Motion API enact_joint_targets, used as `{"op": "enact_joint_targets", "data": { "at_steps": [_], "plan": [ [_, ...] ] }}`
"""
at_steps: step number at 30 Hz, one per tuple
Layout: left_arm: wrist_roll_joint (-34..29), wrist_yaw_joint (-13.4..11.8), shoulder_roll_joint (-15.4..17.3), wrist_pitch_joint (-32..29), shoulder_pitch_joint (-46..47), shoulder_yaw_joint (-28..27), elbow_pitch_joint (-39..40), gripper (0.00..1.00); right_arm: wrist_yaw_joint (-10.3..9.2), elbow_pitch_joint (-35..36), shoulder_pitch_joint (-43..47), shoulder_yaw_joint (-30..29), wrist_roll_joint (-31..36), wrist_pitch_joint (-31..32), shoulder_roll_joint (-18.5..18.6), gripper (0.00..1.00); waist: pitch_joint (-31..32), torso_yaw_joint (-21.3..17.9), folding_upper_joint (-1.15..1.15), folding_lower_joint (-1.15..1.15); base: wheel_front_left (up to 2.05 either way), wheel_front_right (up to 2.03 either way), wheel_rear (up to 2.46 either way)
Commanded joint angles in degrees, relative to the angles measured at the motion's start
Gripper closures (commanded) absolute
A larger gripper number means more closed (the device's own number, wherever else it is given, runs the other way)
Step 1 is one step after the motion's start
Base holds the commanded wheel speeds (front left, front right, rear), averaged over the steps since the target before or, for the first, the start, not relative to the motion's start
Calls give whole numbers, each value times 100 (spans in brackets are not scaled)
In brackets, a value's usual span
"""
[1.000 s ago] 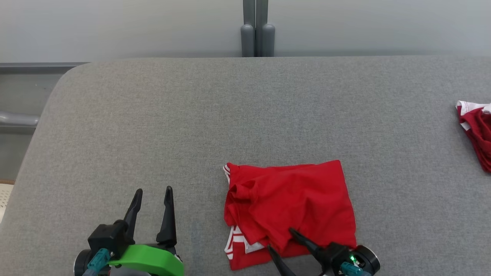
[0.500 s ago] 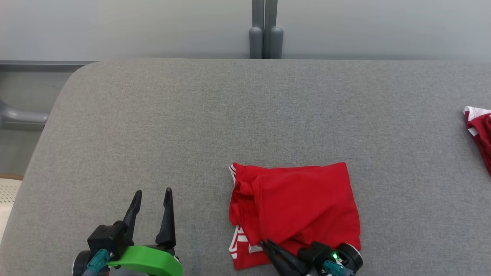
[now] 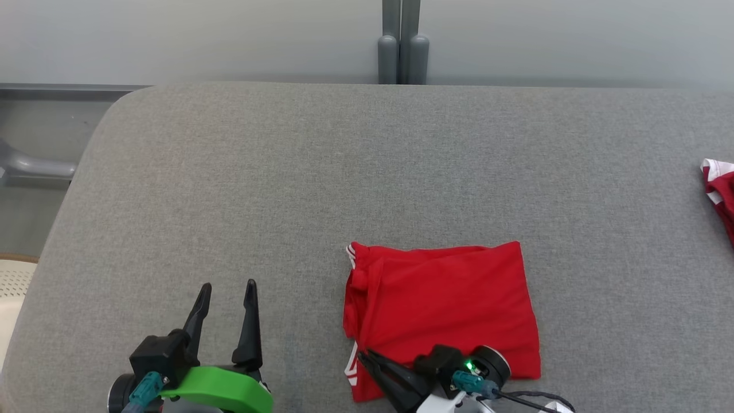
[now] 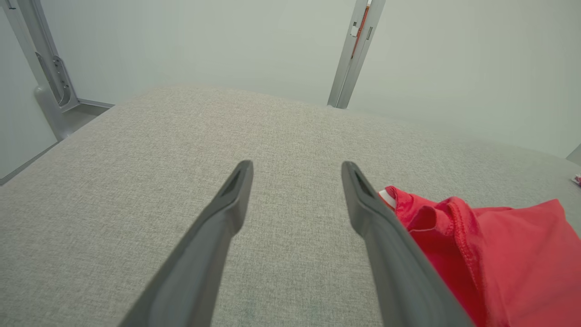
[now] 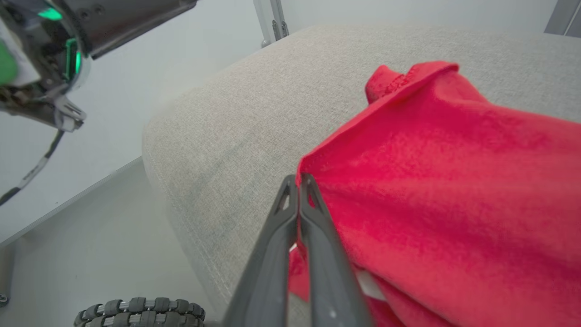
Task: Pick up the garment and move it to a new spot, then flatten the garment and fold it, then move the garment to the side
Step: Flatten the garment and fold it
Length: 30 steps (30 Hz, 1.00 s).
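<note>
Table: a wide grey fabric-covered table [image 3: 344, 172] with rounded corners. Everything below is placed against it.
Garment: the red garment [image 3: 441, 310] lies folded into a rough rectangle on the table's near half, a little right of its middle and close to the near edge. White-striped trim peeps out at its far left and near left corners. From the left wrist camera the garment [image 4: 499, 254] bunches into a small ridge along its left side.
Right gripper: the right gripper [image 3: 362, 355] comes in over the table's near edge, fingers angled towards the table's left. They are pressed tight together on the near left corner of the garment's top layer. From its own wrist camera the right gripper [image 5: 297, 178] has the red hem [image 5: 454, 181] running straight into the tips, and that layer sits raised above the one under it.
Left gripper: the left gripper [image 3: 228, 285] hangs over the table's near left part, well apart from the garment. Its fingers are spread wide, with just grey table fabric between them [image 4: 296, 164].
Green bracket: a bright green bracket [image 3: 223, 390] sits at the base of the left gripper, at the table's near edge.
Second red cloth: a second red cloth [image 3: 721, 195] with white trim lies at the table's right side, cut off by the picture's edge.
Posts: two grey posts [image 3: 401, 51] stand just behind the middle of the table's far edge.
Wheel: a ribbed black wheel [image 5: 140, 311] is on the floor beside the table's edge.
</note>
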<state>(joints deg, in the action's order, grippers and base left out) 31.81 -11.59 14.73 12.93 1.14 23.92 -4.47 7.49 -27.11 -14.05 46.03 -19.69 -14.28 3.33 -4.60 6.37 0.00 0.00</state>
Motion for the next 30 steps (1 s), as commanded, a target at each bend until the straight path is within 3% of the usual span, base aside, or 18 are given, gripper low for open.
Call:
{"op": "enact_joint_targets", "data": {
  "at_steps": [1, 3, 4, 5, 6, 11, 16, 24, 30],
  "plan": [
    [25, 7, 38, 18, 60, -18, -15, 0, -1, -114, -106, 25, -57, -28, -12, 100, -10, 22, 0, 0, 0, 0, 0],
    [35, 3, 43, 31, 66, -31, -17, 0, -1, -278, -171, -17, -122, -51, -22, 100, -22, 30, 0, 0, 0, 0, 0],
    [33, 2, 43, 37, 70, -33, -17, 0, -1, -352, -191, -31, -139, -51, -23, 93, -27, 32, 0, 0, 0, 0, 0],
    [28, -3, 41, 38, 75, -36, -18, 0, -1, -470, -194, -20, -172, -54, -26, 61, -35, 33, 0, 0, 0, 0, 0],
    [31, -8, 39, 45, 81, -39, -17, 0, 0, -549, -206, 17, -203, -56, -32, 0, -42, 32, 0, 0, 0, 0, 0],
    [40, -7, 43, 60, 112, -48, -24, 0, -1, -746, -314, 323, -437, -70, -37, 0, -71, 2, 0, 0, 0, 0, 0],
    [50, -23, 54, 81, 114, -72, -31, 0, -1, -538, -382, 15, -423, -100, -40, 0, -82, -68, 0, 0, 0, 0, 0],
    [42, -50, 78, 106, 115, -87, -9, 0, -1, 519, 110, -1294, 93, -93, 88, 0, -51, -210, 0, 0, 0, 0, 0],
    [-1, -84, 98, 126, 144, -124, 62, 0, -1, 1364, 507, -2596, 592, -91, 148, 0, -26, -365, 0, 0, 0, 0, 0]
  ]
}}
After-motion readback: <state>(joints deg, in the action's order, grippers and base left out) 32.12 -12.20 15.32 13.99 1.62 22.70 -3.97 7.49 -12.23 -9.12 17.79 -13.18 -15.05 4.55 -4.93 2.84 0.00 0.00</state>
